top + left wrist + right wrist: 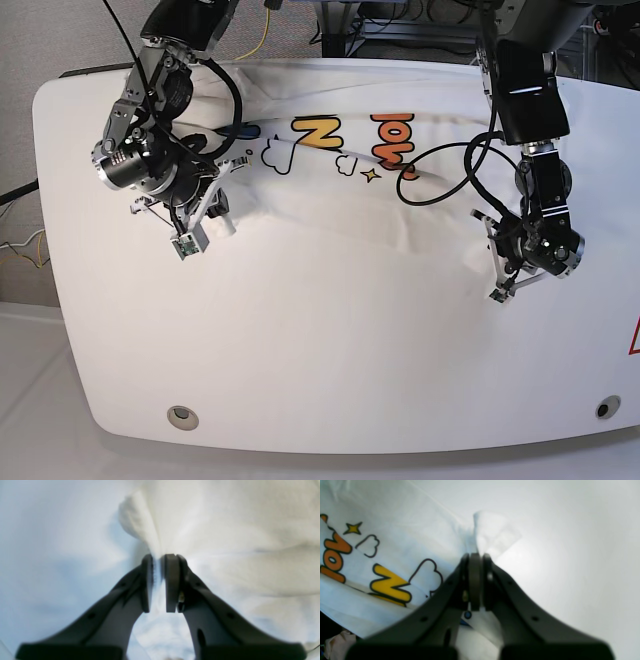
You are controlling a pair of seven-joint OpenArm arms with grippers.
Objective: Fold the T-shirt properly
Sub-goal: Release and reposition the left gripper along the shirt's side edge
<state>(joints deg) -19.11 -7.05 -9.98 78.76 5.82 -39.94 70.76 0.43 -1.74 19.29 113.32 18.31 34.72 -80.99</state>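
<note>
while both arms hang low over the table [330, 400], the t-shirt [330, 210] lies spread across its far half, print side up. the cloth is white, soft and matte, with shallow wrinkles and one long crease running across the middle, while the tabletop under it is white too but smooth and glossy, with rounded corners. the print [340, 135] shows thick cartoon letters in yellow and orange with dark outlines, outlined clouds and a small yellow star.

the left gripper [158, 560] has dark, curved plastic fingers [172, 582] with flat pads, and its jaws stand narrow, pinching a bunched fold of the white cloth that rises between them like a small peak. in the base view this gripper [500, 275] is at the right edge of the shirt.

the right gripper [475, 556] has its jaws pressed together on a thin corner of the fabric, which stands up above the tips as a half-transparent flap. beside it the yellow letter [390, 586] and a cloud outline [426, 573] lie on slightly folded cloth. in the base view it [205, 222] holds the left edge of the shirt.
</note>
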